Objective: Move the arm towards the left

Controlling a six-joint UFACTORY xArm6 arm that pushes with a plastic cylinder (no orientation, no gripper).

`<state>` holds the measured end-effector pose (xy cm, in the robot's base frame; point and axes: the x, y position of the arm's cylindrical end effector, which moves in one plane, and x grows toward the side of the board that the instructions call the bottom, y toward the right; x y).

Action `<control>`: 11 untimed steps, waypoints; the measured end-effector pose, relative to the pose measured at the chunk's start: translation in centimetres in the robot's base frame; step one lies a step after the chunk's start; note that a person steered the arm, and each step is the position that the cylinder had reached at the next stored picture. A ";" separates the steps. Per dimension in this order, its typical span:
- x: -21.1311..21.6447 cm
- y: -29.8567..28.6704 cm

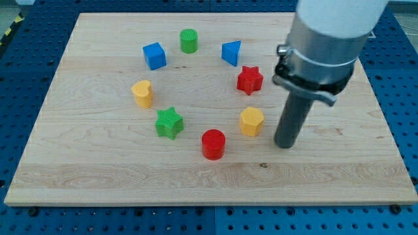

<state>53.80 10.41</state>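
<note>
My tip (285, 145) rests on the wooden board (98, 170) at the view's right, just right of the yellow hexagon (251, 121) with a small gap. The blocks form a ring: green cylinder (189, 41) at the top, blue triangular block (231, 53), red star (249, 79), yellow hexagon, red cylinder (213, 144) at the bottom, green star (170, 123), yellow heart-like block (142, 93) and blue cube (155, 55). The arm's grey body (323, 46) rises above the rod at the upper right.
The board lies on a blue perforated table (26, 52). A small dark knot (264, 164) marks the wood below the tip.
</note>
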 end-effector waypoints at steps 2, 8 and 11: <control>4.1 -10.0; 3.4 -16.4; 2.8 -29.0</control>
